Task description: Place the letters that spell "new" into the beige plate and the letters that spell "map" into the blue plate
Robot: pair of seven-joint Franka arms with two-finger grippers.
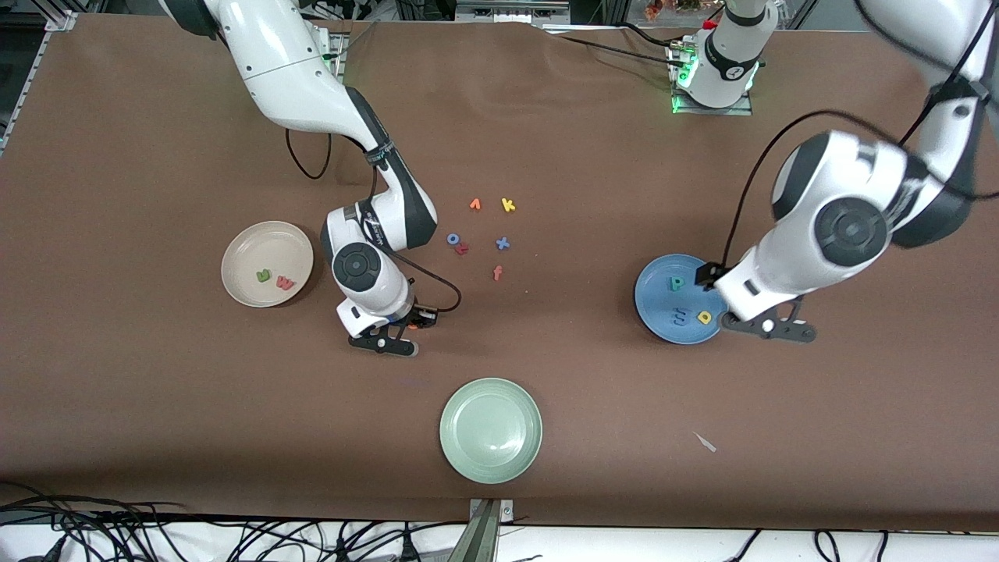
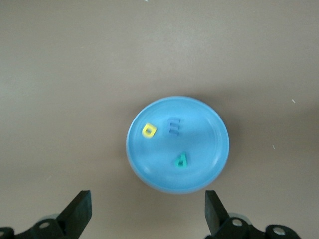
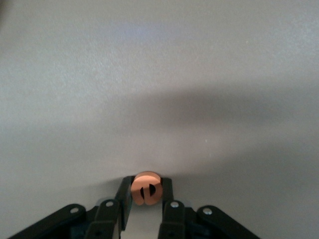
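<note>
Pinching orange e (image 3: 145,189) in shut right pincer (image 1: 388,337) low over bench (image 1: 156,406) beside beige plate (image 1: 242,250); could have slipped in transit. Left pincer (image 1: 769,326) gaped empty by blue plate (image 1: 652,300).

I count three plates: beige plate (image 1: 267,263), blue plate (image 1: 677,299), green plate (image 1: 491,430). Toy letters visible: twelve.

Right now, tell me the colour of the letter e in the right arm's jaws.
Orange: the letter e shows best in the right wrist view.
</note>
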